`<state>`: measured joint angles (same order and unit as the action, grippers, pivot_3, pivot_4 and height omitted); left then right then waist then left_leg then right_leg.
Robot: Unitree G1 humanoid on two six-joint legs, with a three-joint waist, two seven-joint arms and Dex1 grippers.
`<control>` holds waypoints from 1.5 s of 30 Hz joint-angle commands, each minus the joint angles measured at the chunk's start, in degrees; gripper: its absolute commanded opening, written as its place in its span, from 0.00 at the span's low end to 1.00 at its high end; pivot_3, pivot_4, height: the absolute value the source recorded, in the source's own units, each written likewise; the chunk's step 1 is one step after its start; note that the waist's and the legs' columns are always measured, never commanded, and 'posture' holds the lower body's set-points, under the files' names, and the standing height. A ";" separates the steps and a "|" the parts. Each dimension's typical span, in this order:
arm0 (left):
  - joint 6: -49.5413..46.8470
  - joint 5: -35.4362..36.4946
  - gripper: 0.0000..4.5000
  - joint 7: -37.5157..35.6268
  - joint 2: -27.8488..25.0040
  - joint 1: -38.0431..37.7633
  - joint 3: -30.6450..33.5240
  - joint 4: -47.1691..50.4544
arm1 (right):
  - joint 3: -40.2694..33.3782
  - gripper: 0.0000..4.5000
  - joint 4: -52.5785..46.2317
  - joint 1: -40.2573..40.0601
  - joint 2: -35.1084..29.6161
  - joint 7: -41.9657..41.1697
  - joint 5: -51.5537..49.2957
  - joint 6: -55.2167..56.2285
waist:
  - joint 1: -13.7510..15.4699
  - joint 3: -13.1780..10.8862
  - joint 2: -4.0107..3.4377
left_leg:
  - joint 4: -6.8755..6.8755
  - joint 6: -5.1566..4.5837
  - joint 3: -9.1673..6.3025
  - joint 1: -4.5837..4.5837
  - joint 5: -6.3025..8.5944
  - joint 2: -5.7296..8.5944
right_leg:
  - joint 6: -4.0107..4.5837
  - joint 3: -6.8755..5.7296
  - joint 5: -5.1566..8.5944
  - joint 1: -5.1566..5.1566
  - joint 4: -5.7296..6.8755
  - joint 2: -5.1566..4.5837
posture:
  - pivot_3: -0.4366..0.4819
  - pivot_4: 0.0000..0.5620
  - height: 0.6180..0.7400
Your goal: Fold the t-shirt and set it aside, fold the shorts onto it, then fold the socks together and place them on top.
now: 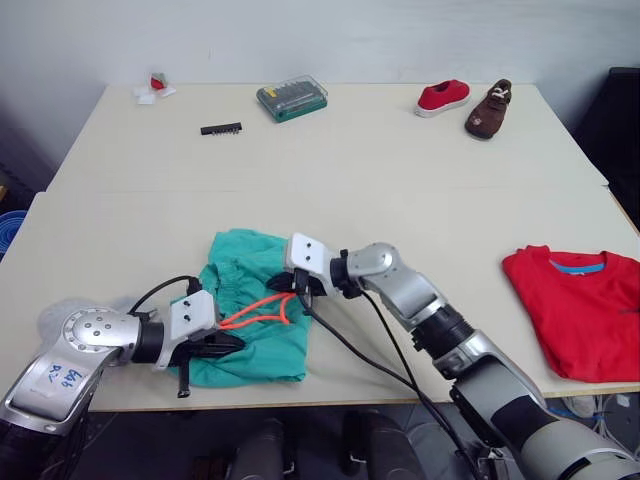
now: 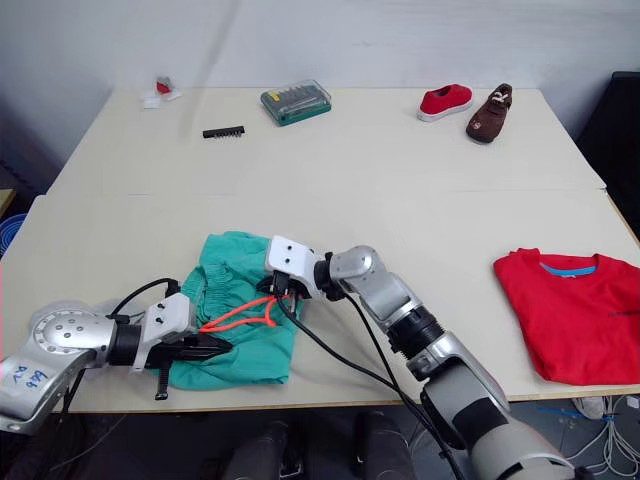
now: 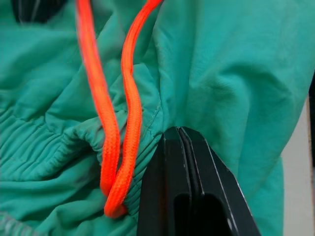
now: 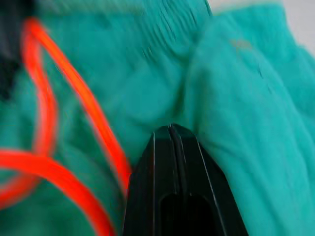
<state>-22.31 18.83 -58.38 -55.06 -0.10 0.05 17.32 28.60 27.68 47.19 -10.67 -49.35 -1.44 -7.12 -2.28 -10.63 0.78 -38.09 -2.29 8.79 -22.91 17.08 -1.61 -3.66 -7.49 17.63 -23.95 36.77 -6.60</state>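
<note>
Both grippers touch the shorts (image 1: 255, 320), left gripper (image 1: 232, 343) shut at the near-left edge, right gripper (image 1: 288, 288) shut mid-cloth, t-shirt (image 1: 580, 305) well apart rightward.

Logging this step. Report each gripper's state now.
Left gripper: shut, fingers together, pressed against the shorts.
Right gripper: shut, fingers together, tip against the shorts.

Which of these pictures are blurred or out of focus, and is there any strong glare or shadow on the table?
Right wrist view: soft and smeared, the orange cord streaked, the shorts without weave. Left wrist view: sharp, the cord's braid and the waistband gathers plain. Left eye view: even light on the table, no strong glare, faint shadows beside the red shoe and brown shoe.
</note>
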 commanded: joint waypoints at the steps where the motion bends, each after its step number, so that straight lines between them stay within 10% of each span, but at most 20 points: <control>1: -0.34 -3.19 0.00 2.51 0.26 -2.27 0.72 -3.95 | -4.77 0.01 4.01 0.42 -0.88 4.63 1.69 2.44 | 0.00 -0.01 -0.01 | 0.05 0.07 0.00 0.22 0.01 -0.01 | 0.07 0.00 0.04 0.17 0.01 0.00 | 0.48 0.27 1.00; 10: 1.54 -1.39 0.00 2.06 2.19 -1.31 1.34 -5.40 | -16.99 0.01 1.62 1.92 -2.06 2.00 -6.74 -2.40 | -0.05 -0.06 -0.12 | 0.48 0.76 -0.01 0.77 -0.10 -0.07 | 0.39 0.01 0.21 0.36 0.32 0.00 | 0.48 0.27 1.00; 23: -23.17 26.36 0.00 5.90 8.04 15.34 12.46 2.80 | -11.38 0.01 -30.93 -8.44 -9.97 -14.18 -16.90 -18.86 | 0.61 -0.08 -0.08 | 0.84 0.46 -0.31 0.58 -0.38 -0.02 | 0.42 -0.14 0.23 0.30 0.11 0.03 | 0.48 0.27 1.00; 36: -5.35 -2.23 0.00 13.62 10.66 26.41 -3.39 -20.08 | 0.40 0.01 -19.26 -8.68 -7.05 -15.76 -3.26 -1.02 | 0.56 -0.11 -0.02 | 0.81 0.60 -0.21 0.59 -0.49 -0.06 | 0.43 -0.09 0.24 0.25 0.11 0.22 | 0.48 0.27 1.00; 45: -4.96 4.40 0.00 9.06 11.20 26.71 5.99 -18.41 | -10.40 0.01 -29.45 -11.55 -10.12 -13.98 -12.56 -13.87 | 0.64 -0.18 0.15 | 0.73 0.53 -0.26 0.47 -0.49 -0.08 | 0.42 -0.12 0.23 0.26 0.21 0.21 | 0.48 0.27 1.00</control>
<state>-26.86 19.96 -47.35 -43.05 26.61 2.74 -4.74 22.05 2.89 35.66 -20.38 -64.29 -10.18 -17.17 -1.64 -10.81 0.93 -37.37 -1.76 8.52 -22.43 16.59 -1.69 -3.24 -7.61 17.86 -23.67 36.97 -6.39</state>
